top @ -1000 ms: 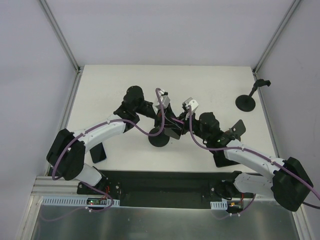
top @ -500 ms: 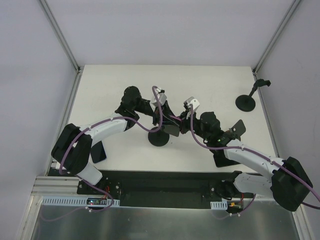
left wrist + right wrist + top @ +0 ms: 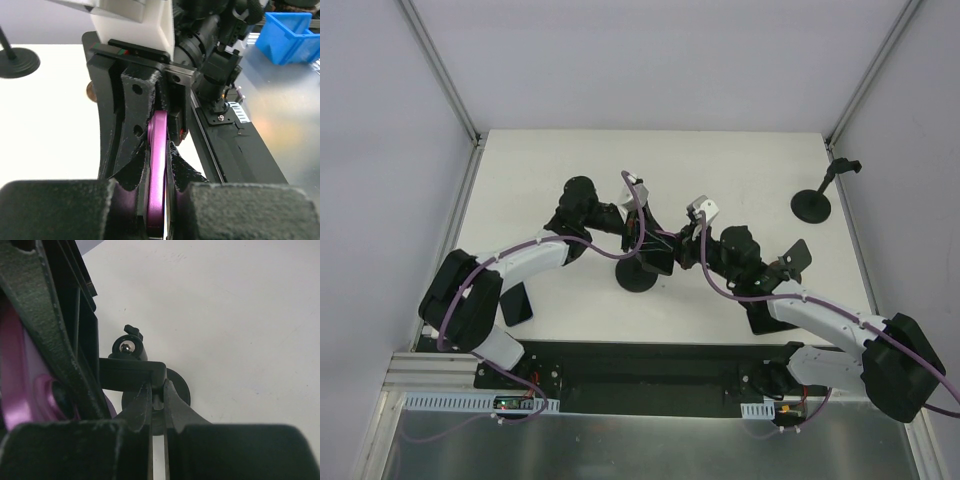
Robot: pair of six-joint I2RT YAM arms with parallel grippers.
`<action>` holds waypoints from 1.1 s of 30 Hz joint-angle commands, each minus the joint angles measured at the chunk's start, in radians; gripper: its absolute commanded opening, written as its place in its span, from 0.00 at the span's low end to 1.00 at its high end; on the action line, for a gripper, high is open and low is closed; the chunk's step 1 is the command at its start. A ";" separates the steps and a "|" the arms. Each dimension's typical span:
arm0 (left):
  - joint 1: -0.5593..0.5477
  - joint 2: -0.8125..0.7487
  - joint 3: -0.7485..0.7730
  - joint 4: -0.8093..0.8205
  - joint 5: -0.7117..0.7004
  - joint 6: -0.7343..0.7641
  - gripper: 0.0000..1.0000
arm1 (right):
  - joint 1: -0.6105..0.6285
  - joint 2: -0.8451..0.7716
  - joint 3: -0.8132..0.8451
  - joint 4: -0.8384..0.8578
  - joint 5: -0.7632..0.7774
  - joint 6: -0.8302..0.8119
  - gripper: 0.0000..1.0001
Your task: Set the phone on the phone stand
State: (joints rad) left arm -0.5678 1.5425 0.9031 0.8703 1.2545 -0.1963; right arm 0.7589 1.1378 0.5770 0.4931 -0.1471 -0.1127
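Observation:
A purple phone (image 3: 158, 165) stands edge-on between my left gripper's (image 3: 159, 145) padded fingers, which are shut on it. In the top view the left gripper (image 3: 648, 248) holds it right over the black phone stand, whose round base (image 3: 638, 278) sits at the table's middle. My right gripper (image 3: 158, 390) is shut on the edge of the stand's black cradle (image 3: 132, 374), above the round base (image 3: 177, 390). The phone's purple back (image 3: 20, 375) shows at the left of the right wrist view. In the top view the right gripper (image 3: 675, 252) meets the left one there.
A second black stand (image 3: 812, 204) with a thin arm is at the back right. A dark flat plate (image 3: 795, 257) stands beside the right arm. A black flat slab (image 3: 517, 303) lies at the near left. A blue bin (image 3: 290, 30) is off the table.
The left arm has drawn a little to the left and back with the phone, still at the stand. The black slab at the near left shows more. The right arm has barely moved.

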 commanded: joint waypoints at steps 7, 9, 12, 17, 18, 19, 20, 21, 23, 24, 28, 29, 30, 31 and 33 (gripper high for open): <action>-0.033 -0.289 -0.151 -0.151 -0.831 0.247 0.00 | 0.148 -0.039 -0.005 0.075 0.343 0.110 0.01; -0.084 -0.308 -0.156 -0.157 -0.992 0.270 0.00 | 0.256 -0.015 0.026 0.033 0.577 0.123 0.00; -0.156 -0.305 -0.156 -0.145 -1.245 0.317 0.00 | 0.423 0.007 0.056 0.022 0.921 0.205 0.01; -0.187 -0.257 -0.190 -0.064 -1.467 0.288 0.00 | 0.652 0.097 0.194 -0.080 1.403 0.295 0.01; -0.187 -0.252 -0.208 -0.047 -1.474 0.269 0.00 | 0.687 0.105 0.201 -0.082 1.408 0.310 0.01; -0.187 -0.245 -0.217 -0.027 -1.480 0.258 0.00 | 0.698 0.112 0.208 -0.080 1.405 0.323 0.01; -0.187 -0.240 -0.224 -0.011 -1.472 0.250 0.00 | 0.703 0.134 0.231 -0.079 1.376 0.314 0.01; -0.187 -0.237 -0.227 -0.007 -1.468 0.235 0.00 | 0.715 0.143 0.242 -0.082 1.365 0.302 0.01; -0.187 -0.242 -0.233 -0.005 -1.459 0.218 0.00 | 0.724 0.139 0.250 -0.059 1.292 0.256 0.30; -0.187 -0.248 -0.242 -0.005 -1.442 0.209 0.00 | 0.726 0.126 0.232 -0.035 1.260 0.170 0.45; -0.187 -0.298 -0.265 -0.020 -1.374 0.198 0.00 | 0.743 -0.007 0.101 0.198 1.188 -0.095 0.90; -0.187 -0.309 -0.270 -0.028 -1.365 0.198 0.00 | 0.744 -0.089 0.062 0.232 1.199 -0.138 0.92; -0.187 -0.317 -0.274 -0.037 -1.356 0.163 0.00 | 0.734 -0.131 0.020 0.237 1.201 -0.160 0.95; -0.187 -0.337 -0.276 -0.051 -1.321 0.158 0.00 | 0.717 -0.168 0.003 0.216 1.202 -0.182 0.97; -0.187 -0.354 -0.282 -0.066 -1.276 0.140 0.00 | 0.641 -0.268 -0.023 0.153 1.167 -0.154 0.99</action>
State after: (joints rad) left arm -0.7444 1.2530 0.6342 0.7811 -0.0559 -0.0406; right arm 1.4937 1.0321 0.6041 0.5674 1.0618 -0.1646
